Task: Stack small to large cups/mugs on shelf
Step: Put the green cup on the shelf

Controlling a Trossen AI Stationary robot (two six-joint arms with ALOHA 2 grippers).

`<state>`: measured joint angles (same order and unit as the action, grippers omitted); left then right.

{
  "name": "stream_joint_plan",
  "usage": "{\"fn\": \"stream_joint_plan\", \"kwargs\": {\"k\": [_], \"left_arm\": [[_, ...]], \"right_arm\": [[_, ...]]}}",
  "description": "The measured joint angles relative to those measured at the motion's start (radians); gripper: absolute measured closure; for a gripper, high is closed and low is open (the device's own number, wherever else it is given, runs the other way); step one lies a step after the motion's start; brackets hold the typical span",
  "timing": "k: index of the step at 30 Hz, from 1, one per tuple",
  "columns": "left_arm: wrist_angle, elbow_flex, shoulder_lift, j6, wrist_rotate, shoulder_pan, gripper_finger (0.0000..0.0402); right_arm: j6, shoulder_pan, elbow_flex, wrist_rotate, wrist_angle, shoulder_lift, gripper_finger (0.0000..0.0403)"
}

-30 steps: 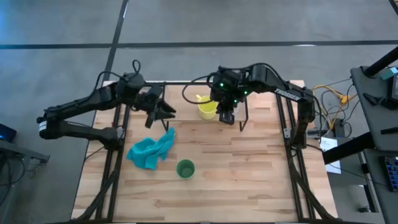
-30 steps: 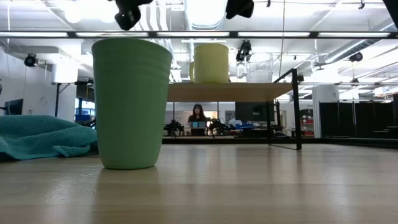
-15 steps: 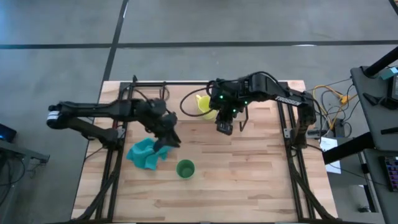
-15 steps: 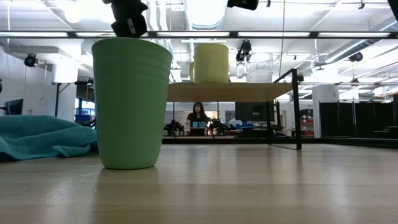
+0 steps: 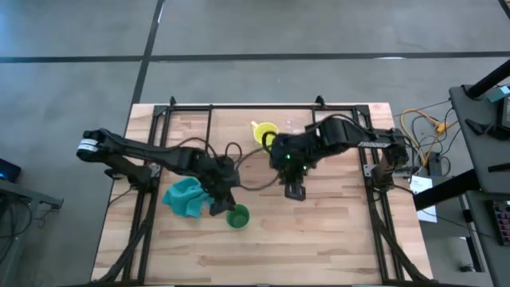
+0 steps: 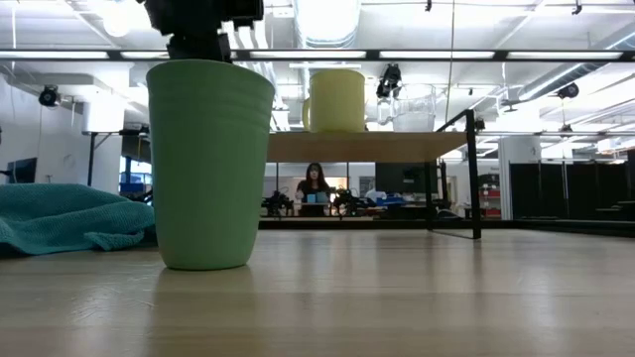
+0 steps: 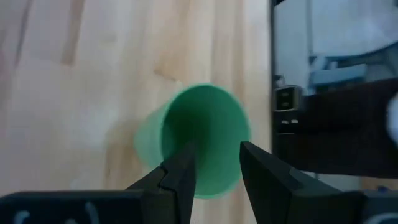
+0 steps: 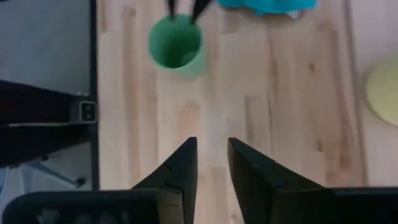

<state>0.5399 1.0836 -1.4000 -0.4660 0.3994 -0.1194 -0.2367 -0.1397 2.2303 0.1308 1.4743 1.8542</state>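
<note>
The green cup (image 5: 237, 216) (image 6: 209, 164) stands upright on its base on the table, near the middle. My left gripper (image 7: 217, 155) (image 5: 221, 206) is open and hovers just over its rim, pointing down, with both fingertips near the back left of the mouth (image 7: 205, 127). On the shelf (image 6: 367, 147) the yellow mug (image 6: 335, 99) (image 5: 265, 134) and the clear glass cup (image 6: 415, 107) stand side by side. My right gripper (image 8: 211, 152) (image 5: 296, 191) is open a little and empty. It hangs over bare table between the shelf and the green cup (image 8: 176, 45).
A teal cloth (image 5: 187, 197) (image 6: 60, 213) lies crumpled on the table left of the green cup, under my left arm. Black frame rails run along both table sides. Bare wood lies toward the near edge (image 5: 303, 247). A person sits far off in the room (image 6: 316, 183).
My left gripper has swung from the far left, beside the shelf, toward the near edge and right, over the cloth, and come down over the green cup. My right gripper has drawn back from the shelf and yellow mug toward the near edge. The cups have stayed put.
</note>
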Motion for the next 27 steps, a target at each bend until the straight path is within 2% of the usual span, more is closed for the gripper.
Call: {"fn": "stream_joint_plan", "kwargs": {"k": [4,7,11,27], "left_arm": [[0.000,0.001,-0.030,-0.003,-0.099,-0.017,0.0292],[-0.001,0.001,-0.043,-0.003,-0.119,-0.020,0.0292],[0.000,0.001,-0.064,-0.003,-0.150,-0.020,0.0292],[0.000,0.000,-0.118,-0.053,-0.159,-0.041,0.0292]], "right_arm": [[-0.006,-0.042,0.000,-0.001,-0.050,0.000,0.0322],[-0.039,-0.066,0.000,-0.010,-0.114,0.000,0.0327],[-0.052,-0.095,0.000,-0.087,-0.145,0.000,0.0333],[-0.089,-0.123,-0.007,-0.136,-0.160,0.001,0.0336]]}}
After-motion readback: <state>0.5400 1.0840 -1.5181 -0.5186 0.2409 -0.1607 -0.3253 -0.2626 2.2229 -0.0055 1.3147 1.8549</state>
